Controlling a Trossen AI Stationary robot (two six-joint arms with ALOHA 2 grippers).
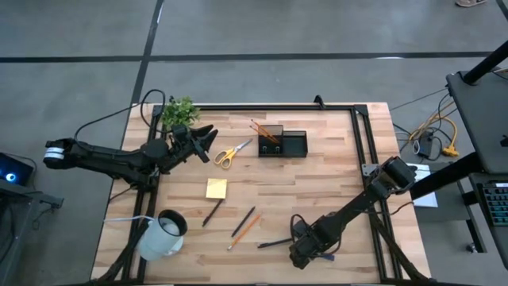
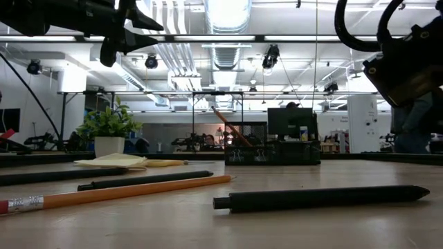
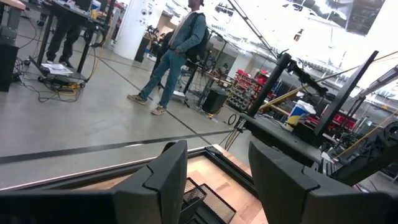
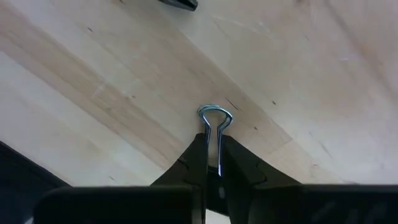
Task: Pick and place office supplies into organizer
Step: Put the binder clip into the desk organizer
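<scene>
Location: a large open robotics lab or workshop. Indicators: concrete floor point(image 1: 71, 32), exposed ceiling ducts point(image 2: 225, 41), rows of workbenches point(image 2: 208, 149), floor cables point(image 3: 50, 84), a standing person point(image 3: 177, 53).

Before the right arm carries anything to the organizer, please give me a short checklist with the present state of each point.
1. Right tool shut on the binder clip: ok.
2. Clip lifted off the table: cannot tell.
3. Organizer upright, with an open compartment free: ok.
4. Left tool away from the organizer: ok, it hovers open beside the scissors.
5. Pen near the right tool, away from the fingers: ok.
</scene>
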